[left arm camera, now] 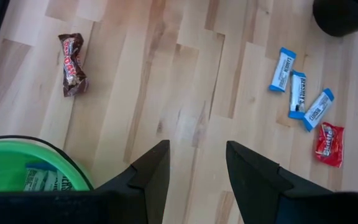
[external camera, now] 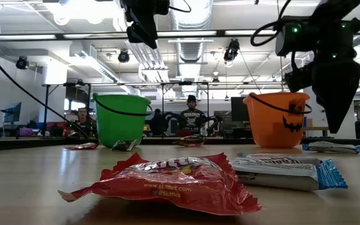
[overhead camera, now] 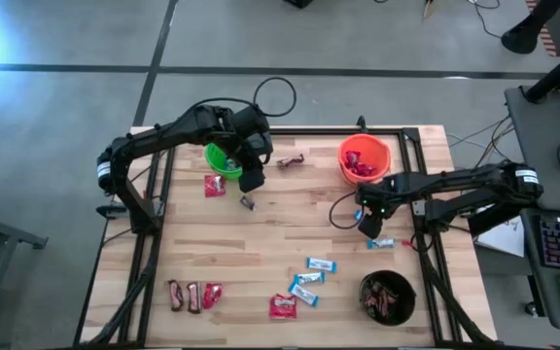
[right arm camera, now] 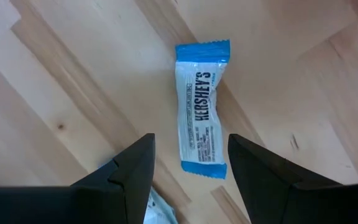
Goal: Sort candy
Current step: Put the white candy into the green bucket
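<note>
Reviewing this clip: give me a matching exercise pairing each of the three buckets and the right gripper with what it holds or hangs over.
Things:
1. green bucket
2. orange bucket
3. black bucket
4. right gripper

Contents or target:
A. dark brown bars
B. red packets
C. a blue-and-white bar inside
D. open above a blue-and-white bar on the table

Pairs: 1-C, 2-B, 3-A, 4-D

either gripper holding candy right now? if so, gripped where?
Nothing held. Left gripper is open and empty by the green bucket. Right gripper is open above a blue-and-white bar, not touching it.
</note>
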`<state>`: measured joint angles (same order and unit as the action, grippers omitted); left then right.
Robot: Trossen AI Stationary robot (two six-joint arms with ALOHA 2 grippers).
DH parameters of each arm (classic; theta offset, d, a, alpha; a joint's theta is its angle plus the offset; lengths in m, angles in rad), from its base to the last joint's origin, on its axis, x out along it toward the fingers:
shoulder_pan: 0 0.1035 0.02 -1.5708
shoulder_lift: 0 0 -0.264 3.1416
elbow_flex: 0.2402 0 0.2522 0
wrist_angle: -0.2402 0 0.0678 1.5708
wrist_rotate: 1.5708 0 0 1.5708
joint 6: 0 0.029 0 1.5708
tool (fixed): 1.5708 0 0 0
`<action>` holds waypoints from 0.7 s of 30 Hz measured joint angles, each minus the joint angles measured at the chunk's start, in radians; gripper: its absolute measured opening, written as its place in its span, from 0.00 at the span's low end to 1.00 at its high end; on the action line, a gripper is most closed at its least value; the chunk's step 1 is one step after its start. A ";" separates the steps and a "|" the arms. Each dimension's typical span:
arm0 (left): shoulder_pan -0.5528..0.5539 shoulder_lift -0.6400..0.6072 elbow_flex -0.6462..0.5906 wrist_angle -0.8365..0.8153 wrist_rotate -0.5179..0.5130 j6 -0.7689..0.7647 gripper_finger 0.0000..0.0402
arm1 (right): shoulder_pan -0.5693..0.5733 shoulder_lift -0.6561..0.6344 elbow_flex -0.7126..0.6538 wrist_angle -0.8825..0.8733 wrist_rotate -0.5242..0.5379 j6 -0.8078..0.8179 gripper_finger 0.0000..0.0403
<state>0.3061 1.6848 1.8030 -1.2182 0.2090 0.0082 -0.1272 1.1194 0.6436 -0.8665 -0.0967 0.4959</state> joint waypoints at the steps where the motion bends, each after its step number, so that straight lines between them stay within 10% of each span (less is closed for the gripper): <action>1: 0.000 0.000 0.000 0.000 0.000 0.000 0.35 | 0.000 0.000 -0.011 0.013 0.000 0.004 0.48; 21: 0.000 0.000 0.000 0.005 0.000 -0.010 0.35 | -0.007 0.002 -0.093 0.099 0.014 0.027 0.48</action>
<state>0.3061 1.6848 1.8030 -1.2133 0.2092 -0.0021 -0.1345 1.1213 0.5507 -0.7673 -0.0830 0.5231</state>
